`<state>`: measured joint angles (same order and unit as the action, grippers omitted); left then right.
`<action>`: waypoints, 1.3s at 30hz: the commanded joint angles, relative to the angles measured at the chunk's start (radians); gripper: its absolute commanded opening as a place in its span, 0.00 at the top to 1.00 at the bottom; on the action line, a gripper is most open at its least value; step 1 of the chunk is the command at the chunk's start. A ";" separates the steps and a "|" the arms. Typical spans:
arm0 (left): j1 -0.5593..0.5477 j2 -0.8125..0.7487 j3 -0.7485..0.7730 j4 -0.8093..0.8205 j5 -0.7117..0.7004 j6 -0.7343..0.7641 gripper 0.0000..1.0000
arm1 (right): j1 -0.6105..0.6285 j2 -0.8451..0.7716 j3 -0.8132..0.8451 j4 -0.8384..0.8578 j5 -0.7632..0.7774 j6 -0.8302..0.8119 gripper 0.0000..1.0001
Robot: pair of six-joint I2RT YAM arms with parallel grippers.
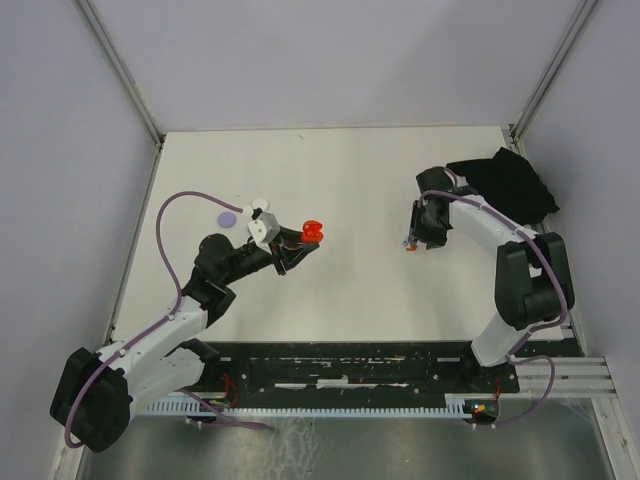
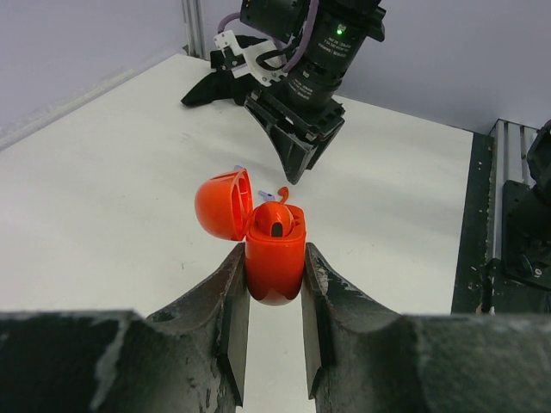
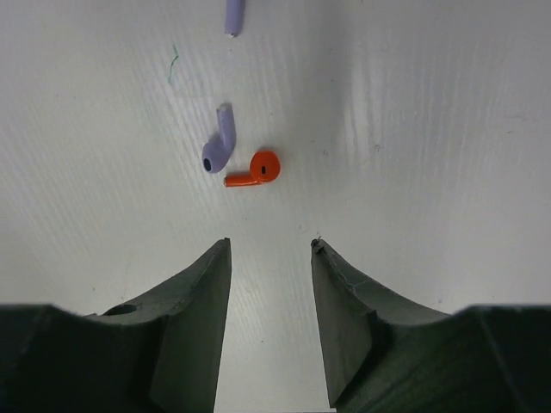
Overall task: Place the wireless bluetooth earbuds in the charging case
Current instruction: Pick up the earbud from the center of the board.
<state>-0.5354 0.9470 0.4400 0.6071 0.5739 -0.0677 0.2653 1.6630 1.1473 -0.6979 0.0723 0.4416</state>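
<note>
left wrist shows your left gripper [image 2: 274, 260] clamping the open red case [image 2: 275, 271]; right gripper [image 3: 271, 248] gapes near a red earbud [image 3: 259, 169].

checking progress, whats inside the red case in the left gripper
One red earbud sits in the open red case held by the left gripper. The rest of the interior is hidden by its rim.

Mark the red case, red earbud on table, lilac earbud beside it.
red case [image 2: 275, 258]: left wrist view, lower body.
red earbud [image 3: 264, 165]: right wrist view, round head.
lilac earbud [image 3: 214, 158]: right wrist view, round head.
</note>
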 commanded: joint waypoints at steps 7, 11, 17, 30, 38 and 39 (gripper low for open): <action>-0.001 -0.002 0.037 0.057 -0.002 0.029 0.97 | -0.009 0.128 0.091 -0.048 0.139 0.375 0.56; 0.000 -0.002 0.036 0.059 0.001 0.028 0.97 | -0.009 0.138 0.081 -0.016 0.147 0.413 0.57; 0.000 -0.001 0.035 0.062 0.003 0.028 0.97 | -0.008 0.166 0.090 0.015 0.156 0.427 0.59; 0.000 0.003 0.033 0.064 0.001 0.029 0.97 | -0.009 0.224 0.082 0.030 0.110 0.407 0.69; 0.000 0.014 0.020 0.119 0.004 0.003 0.97 | 0.007 0.126 0.061 -0.017 0.136 0.311 0.80; 0.000 0.018 0.017 0.136 0.004 -0.003 0.97 | 0.014 0.103 0.061 -0.025 0.147 0.291 0.80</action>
<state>-0.5354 0.9569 0.4400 0.6258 0.5766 -0.0685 0.2615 1.8580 1.2125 -0.6914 0.1829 0.8047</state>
